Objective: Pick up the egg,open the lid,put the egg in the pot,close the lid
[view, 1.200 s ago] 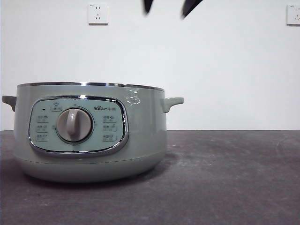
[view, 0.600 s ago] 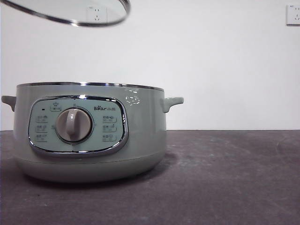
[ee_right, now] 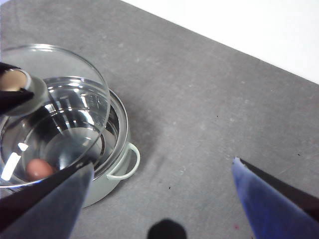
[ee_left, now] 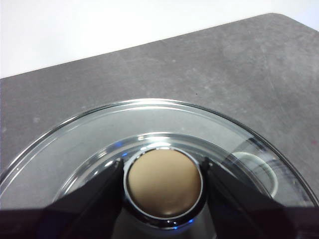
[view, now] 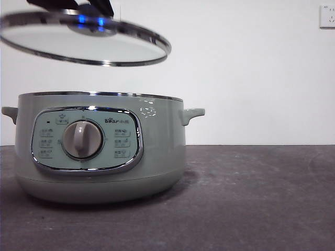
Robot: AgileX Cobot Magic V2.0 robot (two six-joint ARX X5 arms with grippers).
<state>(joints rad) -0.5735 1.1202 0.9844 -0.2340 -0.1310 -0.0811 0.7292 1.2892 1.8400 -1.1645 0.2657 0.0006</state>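
Left gripper [ee_left: 163,183] clamped on the knob [ee_left: 163,185] of the lid [ee_left: 149,124], one black jaw pressed against each side of it. Seen from the front, the same gripper [view: 84,6] enters at the top edge as dark shapes above the lid [view: 84,49], blue glints showing beneath them. Lid held in the air above the pot [view: 99,151], clear of its rim, tilted a little so that the chrome edge sits lower toward the pot's right-hand handle. Through the glass in the left wrist view, a pale side handle of the pot [ee_left: 256,172] below.

Right gripper [ee_right: 162,181] spread wide apart, gripping nothing, hanging high over the dark table [ee_right: 209,114] beside the pot [ee_right: 112,159]. From that camera, the lid [ee_right: 60,89] covers most of the pot's opening without touching it, and the left gripper [ee_right: 10,89] shows at the edge, closed on the knob [ee_right: 12,82].

Egg [ee_right: 39,169] lying inside the pot on its shiny metal floor, near the wall, seen through the glass as a small reddish blur.

Pot standing on the table [view: 251,198] toward its left side in the front view, control panel and dial facing the camera. White wall behind, with a socket [view: 327,15] at the upper right corner.
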